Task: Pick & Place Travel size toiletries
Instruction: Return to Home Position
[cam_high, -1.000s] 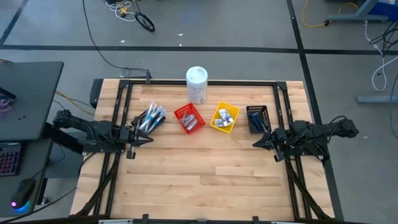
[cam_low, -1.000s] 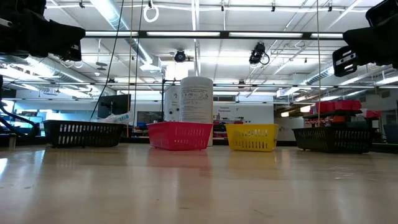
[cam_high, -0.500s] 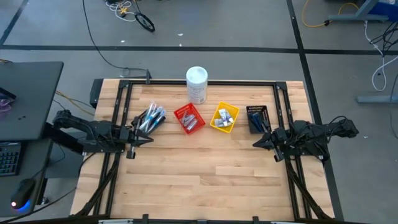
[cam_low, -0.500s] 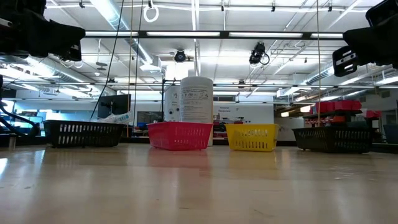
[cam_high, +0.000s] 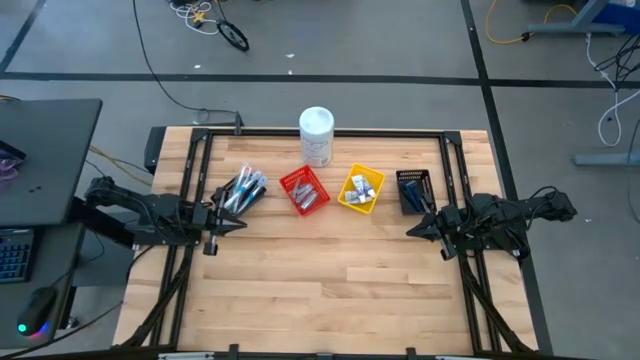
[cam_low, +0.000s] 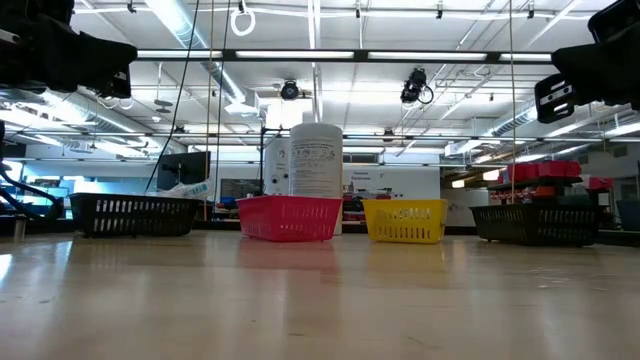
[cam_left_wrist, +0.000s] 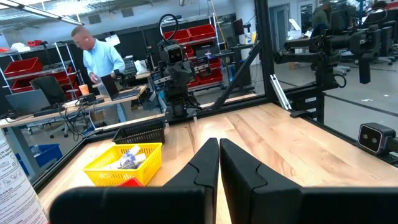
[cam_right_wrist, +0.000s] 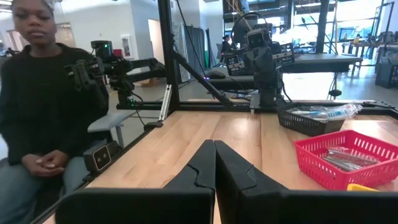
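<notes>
While both arms hover at the side edges of the wooden surface (cam_high: 330, 290), neither holds anything. Left gripper (cam_high: 236, 224) sits just in front of the left black mesh basket (cam_low: 135, 215), fingers (cam_left_wrist: 205, 165) pressed together, empty. Right gripper (cam_high: 414, 231) sits near the right black mesh basket (cam_low: 535, 225), fingers (cam_right_wrist: 202, 165) likewise closed on nothing. Toiletries all binned: blue/white toothbrushes (cam_high: 243, 188) in the left black basket, silvery pieces (cam_high: 308, 197) in the red plastic basket (cam_low: 288, 218), small tubes (cam_high: 362, 188) in the yellow plastic basket (cam_low: 405, 222), dark blue items (cam_high: 410, 195) in the right black one.
</notes>
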